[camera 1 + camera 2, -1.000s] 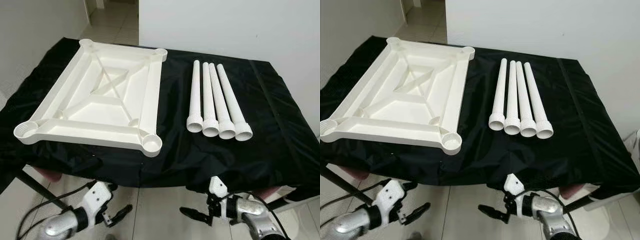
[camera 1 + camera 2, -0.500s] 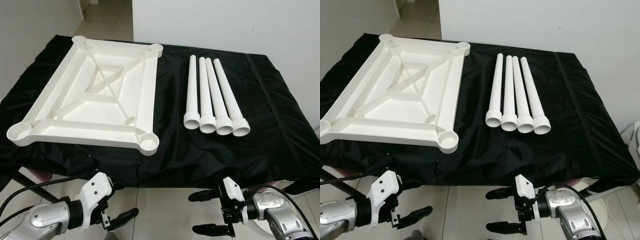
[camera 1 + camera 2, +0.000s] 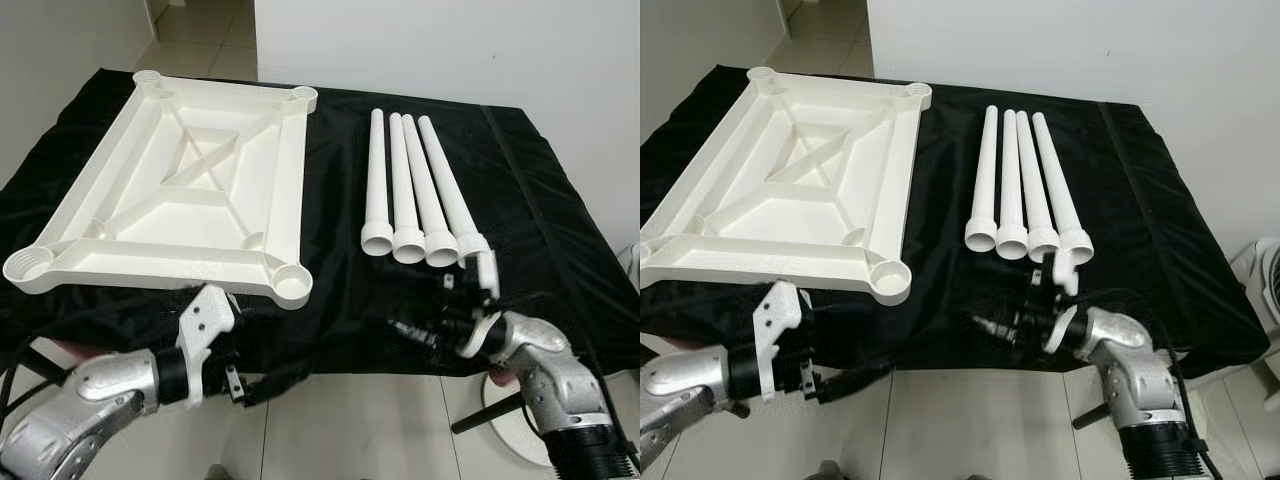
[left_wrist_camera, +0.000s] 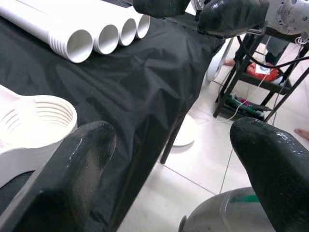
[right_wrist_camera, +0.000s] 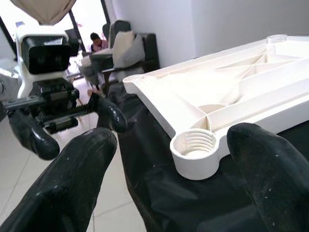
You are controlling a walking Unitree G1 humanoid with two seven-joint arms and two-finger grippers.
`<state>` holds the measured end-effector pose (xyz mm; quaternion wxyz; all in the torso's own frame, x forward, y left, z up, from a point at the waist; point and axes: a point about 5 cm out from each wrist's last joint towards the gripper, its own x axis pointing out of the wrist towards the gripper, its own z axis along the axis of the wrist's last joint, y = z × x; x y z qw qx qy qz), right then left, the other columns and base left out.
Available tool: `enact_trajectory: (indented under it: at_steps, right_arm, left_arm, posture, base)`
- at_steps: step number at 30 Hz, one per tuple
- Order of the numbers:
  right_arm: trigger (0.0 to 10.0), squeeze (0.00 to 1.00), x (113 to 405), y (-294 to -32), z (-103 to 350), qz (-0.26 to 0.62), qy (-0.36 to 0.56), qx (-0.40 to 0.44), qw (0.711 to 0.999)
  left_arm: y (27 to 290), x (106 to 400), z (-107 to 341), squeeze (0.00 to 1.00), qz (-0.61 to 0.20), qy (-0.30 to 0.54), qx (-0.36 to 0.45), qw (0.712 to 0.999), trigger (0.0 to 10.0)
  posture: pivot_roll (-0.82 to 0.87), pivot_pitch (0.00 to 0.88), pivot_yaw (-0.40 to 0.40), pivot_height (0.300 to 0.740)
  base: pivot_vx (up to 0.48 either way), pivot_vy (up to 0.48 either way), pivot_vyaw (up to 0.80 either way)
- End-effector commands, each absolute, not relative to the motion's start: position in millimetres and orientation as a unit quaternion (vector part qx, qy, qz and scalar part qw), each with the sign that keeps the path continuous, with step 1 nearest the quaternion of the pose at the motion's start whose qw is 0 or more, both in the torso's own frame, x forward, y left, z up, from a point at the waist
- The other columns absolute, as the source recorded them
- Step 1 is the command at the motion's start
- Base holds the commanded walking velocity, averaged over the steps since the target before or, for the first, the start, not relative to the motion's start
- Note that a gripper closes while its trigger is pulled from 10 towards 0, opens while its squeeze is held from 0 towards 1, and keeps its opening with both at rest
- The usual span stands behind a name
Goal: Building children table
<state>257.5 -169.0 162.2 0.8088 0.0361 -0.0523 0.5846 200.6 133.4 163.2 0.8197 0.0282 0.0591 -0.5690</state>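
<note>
Black cloth covers the counter (image 3: 560, 230) where the upturned tabletop (image 3: 180, 190) lies beside four stiff, light, probably slick legs (image 3: 415, 195), so with my left end effector (image 3: 262, 380) and right end effector (image 3: 432, 320) both open and empty, I'd grip a leg mid-shaft.

You saw a white wall (image 3: 450, 50) behind the black cloth (image 3: 540, 200) that draped the table, and pale glossy floor tiles (image 3: 200, 25) running on past it. Through the right wrist camera, a dark sofa (image 5: 130, 48) stood farther off (a person was seated there).
</note>
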Motion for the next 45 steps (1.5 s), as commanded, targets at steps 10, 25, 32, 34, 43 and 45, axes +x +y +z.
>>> enact_trajectory:
  at_steps: [10,25,32,34,43,45]
  right_arm:
    - [10.0,0.00,293.2,-161.6,176.5,0.397,-0.119,0.087,0.906]
    - [10.0,0.00,326.4,-148.1,197.9,0.144,-0.173,0.056,0.973]
    - [10.0,0.00,333.5,-154.5,179.0,0.046,-0.145,0.030,0.988]
    - [10.0,0.00,333.3,-156.4,174.1,0.025,-0.136,0.014,0.990]
    - [10.0,0.00,319.2,-151.5,176.8,0.008,-0.158,-0.006,0.987]
    - [10.0,0.00,319.2,-151.5,176.8,0.008,-0.158,-0.006,0.987]
  left_arm:
    - [126.7,244.8,185.8,0.00,-0.409,-0.047,-0.044,0.910,10.0]
    - [140.3,310.5,184.7,0.00,-0.153,-0.046,-0.065,0.985,10.0]
    - [136.6,332.1,174.6,0.00,-0.085,-0.041,-0.094,0.991,10.0]
    - [138.8,335.8,172.0,0.00,-0.054,-0.043,-0.106,0.992,10.0]
    - [132.8,320.8,181.9,0.00,-0.066,-0.092,-0.065,0.991,10.0]
    - [132.8,320.8,181.9,0.00,-0.066,-0.092,-0.065,0.991,10.0]
  posture:
    - [0.11,0.043,-0.043,0.740]
    - [0.11,0.000,-0.050,0.740]
    - [0.08,0.000,-0.047,0.740]
    - [0.08,0.000,-0.039,0.740]
    - [0.10,0.000,0.008,0.740]
    - [0.10,0.000,0.008,0.740]
  base:
    - [0.000,0.000,0.00]
    - [0.000,0.000,0.00]
    - [0.000,0.000,0.00]
    - [0.000,0.000,0.00]
    - [0.000,0.000,0.00]
    - [0.000,0.000,0.00]
